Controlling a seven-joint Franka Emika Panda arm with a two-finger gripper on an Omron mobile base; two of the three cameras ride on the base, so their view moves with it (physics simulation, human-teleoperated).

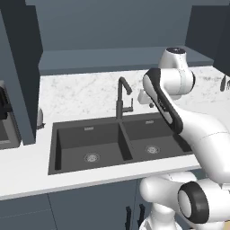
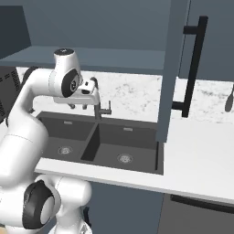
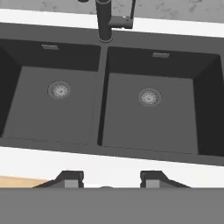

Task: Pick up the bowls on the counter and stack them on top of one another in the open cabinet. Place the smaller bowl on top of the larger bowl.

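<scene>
Fingertips (image 3: 72, 178), two, dark: stood well apart with nothing between them, so the gripper (image 3: 111, 178) was spread and empty.

Sink (image 3: 175, 113), double, dark: lay directly below the hand, with a drain in each basin.

Faucet (image 3: 104, 19), black: rose behind the divider between the basins, close to the hand's way out.

Counter (image 1: 85, 92), plain white: ran behind and to both sides of the sink.

Cabinet (image 2: 168, 68), slate-blue: hung above the counter. Its door stood open edge-on toward the robot, and the black bar handle (image 2: 194, 64) faced right. An inner shelf (image 1: 117, 59) was bare where visible.

Bowls, two: their place could not be told from these pictures.

Step judged: searching for the first bowl, with no grasp begun.

Handling advice: lift clear of the faucet before swinging sideways. Fetch the wide brown bowl first, since it belongs underneath. Keep the fingers spread and straddle the rim, one inside and one outside. Mind the door edge on the way to the shelf.
</scene>
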